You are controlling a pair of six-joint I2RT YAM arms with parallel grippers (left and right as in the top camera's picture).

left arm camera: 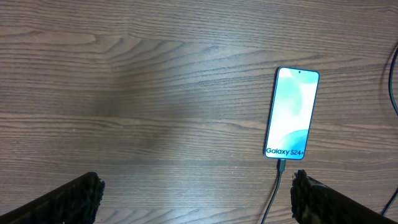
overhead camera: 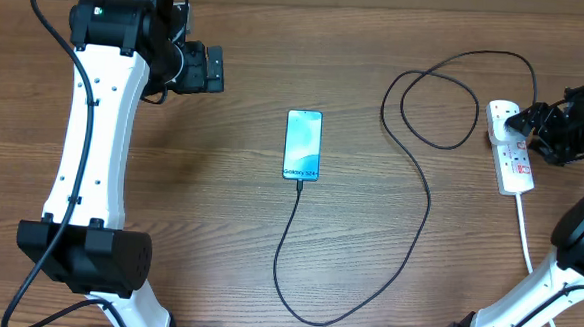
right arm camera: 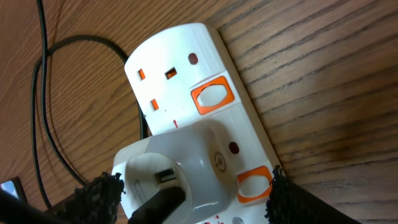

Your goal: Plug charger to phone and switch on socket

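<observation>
The fingertips (right arm camera: pixel 104 193) of your right gripper (right arm camera: pixel 193 190) stand spread, holding nothing, flanking the narrow white power strip (right arm camera: pixel 205 93); contact there is hard to make out. A white adapter (right arm camera: pixel 186 158) hides its near socket. Your left gripper (left arm camera: pixel 196 199) hangs released over the wooden table (left arm camera: pixel 124 93). The thin black charger cable (overhead camera: pixel 427 196) sits plugged into the teal-screened slim smartphone (overhead camera: pixel 303 144) mid-table.

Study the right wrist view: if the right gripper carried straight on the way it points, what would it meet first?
Most likely the white adapter plugged into the socket strip, which sits between the right gripper's open fingers. Depth is hard to judge from this view.
</observation>
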